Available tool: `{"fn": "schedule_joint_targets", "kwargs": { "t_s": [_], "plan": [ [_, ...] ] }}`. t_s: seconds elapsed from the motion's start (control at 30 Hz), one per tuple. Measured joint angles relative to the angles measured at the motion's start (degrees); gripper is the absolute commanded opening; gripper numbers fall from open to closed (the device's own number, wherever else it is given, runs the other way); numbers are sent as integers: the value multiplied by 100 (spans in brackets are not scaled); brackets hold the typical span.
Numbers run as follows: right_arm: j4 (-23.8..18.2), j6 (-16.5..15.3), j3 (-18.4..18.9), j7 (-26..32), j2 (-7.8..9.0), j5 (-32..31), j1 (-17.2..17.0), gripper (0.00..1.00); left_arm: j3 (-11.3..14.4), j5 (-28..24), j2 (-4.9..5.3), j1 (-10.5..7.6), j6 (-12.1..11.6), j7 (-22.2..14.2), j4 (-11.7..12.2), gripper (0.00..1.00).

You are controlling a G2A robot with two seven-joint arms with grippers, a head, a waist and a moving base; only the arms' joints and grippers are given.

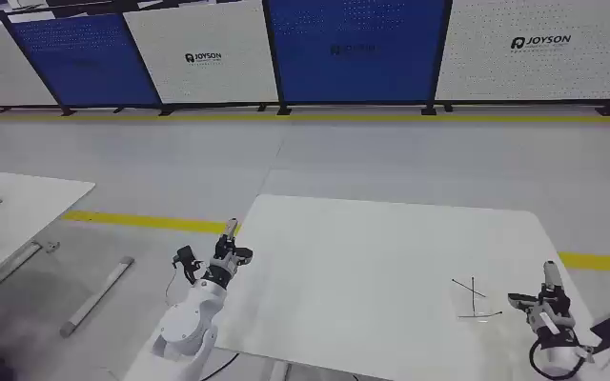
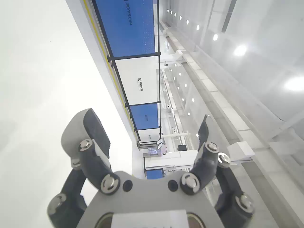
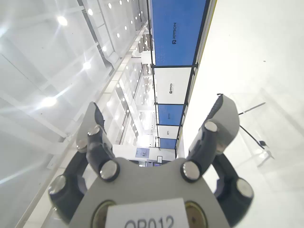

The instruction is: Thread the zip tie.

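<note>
A white table [image 1: 381, 276] seen from above, with a robot arm at each side. At the table's left edge hangs the left gripper [image 1: 229, 231], fingers spread wide with nothing between them, well apart from the work. Toward the right near corner lie the zip ties [image 1: 472, 288], two crossed and a third just nearer, in what seems to be a clear shallow tray [image 3: 280, 124], though its outline is faint. Just right of the tray, at the table's right edge, sits the right gripper [image 1: 549, 278], fingers likewise released and empty.

Nothing is picked up yet, so the step in hand is judged to be the first grasp. To do it well, the right gripper should choose the strip lying free of the crossing and close across its width near the head, leaving the tail loose; the left gripper should then come across and take the tail close to its tip, since a long free end would likely droop and miss the slot.

The zip ties are thin, dark, flat strips; one shows a small block head at its end. They lie low on the tray, so the fingertips must come right down to its floor.
</note>
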Motion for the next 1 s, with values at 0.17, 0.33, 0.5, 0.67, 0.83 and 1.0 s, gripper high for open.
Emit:
{"fn": "schedule_joint_targets", "kwargs": {
  "t_s": [0.17, 0.33, 0.5, 0.67, 0.83, 1.0],
  "plan": [
    [0, 0, 0, 0, 0, 0, 0, 100, 0, 0, 0, 0, 0, 0, 0, 100],
    [0, 0, 0, 0, 0, 0, 0, 78, 0, 0, 0, 0, 0, 0, 0, 100],
    [-3, -6, -9, 28, -1, -52, -14, 100, 0, 0, 0, 0, 0, 0, 0, 100],
    [-189, -49, 135, 20, -20, 25, -230, 100, 0, 0, 0, 0, 0, 0, 0, 100],
    [-492, 37, 417, 665, 31, -347, -510, 100, 0, 0, 0, 0, 0, 0, 0, 100],
    [-512, 34, 537, 913, 45, -358, -560, 100, 0, 0, 0, 0, 0, 0, 0, 100]
  ]
}}
